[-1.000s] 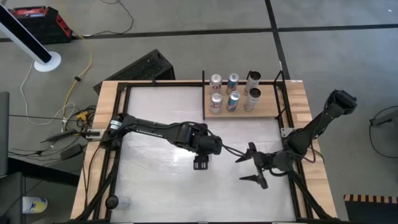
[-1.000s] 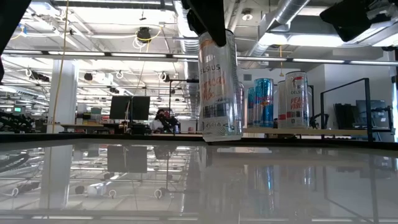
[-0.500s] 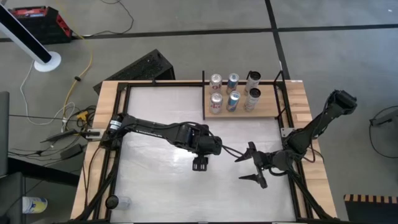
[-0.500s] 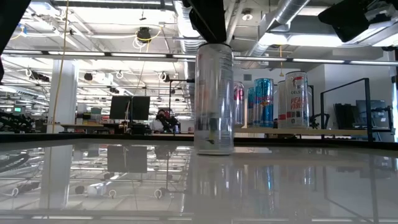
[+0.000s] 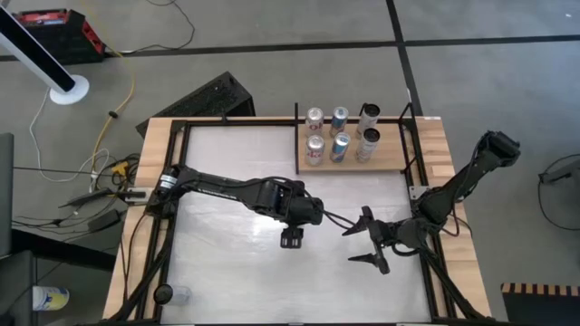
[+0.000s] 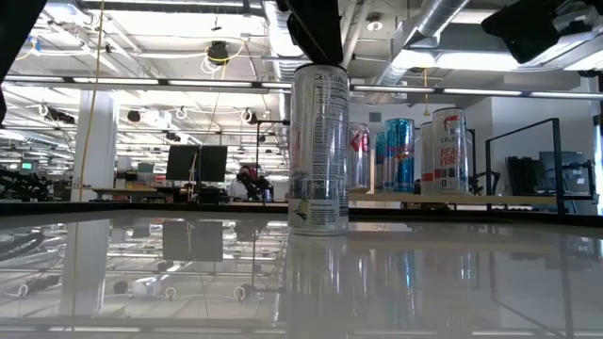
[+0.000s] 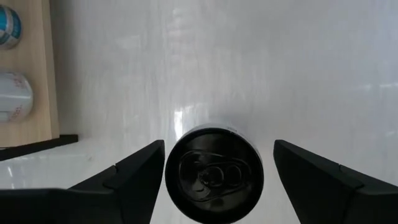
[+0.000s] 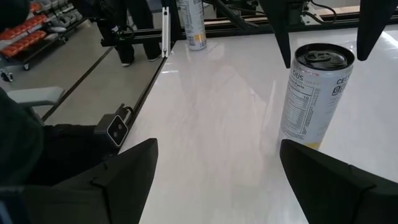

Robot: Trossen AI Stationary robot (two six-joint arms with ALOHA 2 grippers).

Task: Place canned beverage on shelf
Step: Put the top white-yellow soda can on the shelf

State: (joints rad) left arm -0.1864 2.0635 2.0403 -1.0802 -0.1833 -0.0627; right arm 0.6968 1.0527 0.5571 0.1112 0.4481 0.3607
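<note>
Your left tool [image 5: 291, 239] hangs straight above the can [image 6: 318, 149], which stands upright on the white worktop [image 5: 227, 272] near its middle. In the left wrist view the two fingers [image 7: 127, 177] are spread, one on each side of the can's top [image 7: 214, 174], and there is a clear gap between each finger and the can, so the tool pinches nothing. The shelf [image 5: 391, 159] is well apart from this can, at the far edge of the worktop, and it carries six other cans [image 5: 341, 134] in two rows.

Your right tool [image 5: 366, 240] waits just beside, to the right of the left one, well above the worktop, with its fingers [image 8: 115, 171] also spread wide and empty. It looks toward the can from the side.

In the high view you cannot see the can at all, because the left tool covers it. In the low view the arm is cut off at the top edge, and the can hides part of the shelf cans behind it.

On the can you can read "CELSIUS" only in part, with a nutrition table below it; the small print is not readable. On one shelf can [image 6: 448, 151] the red letters "PEACH VIBE" can be read. The blue can [image 6: 399, 153] next to it has a logo I cannot make out.
</note>
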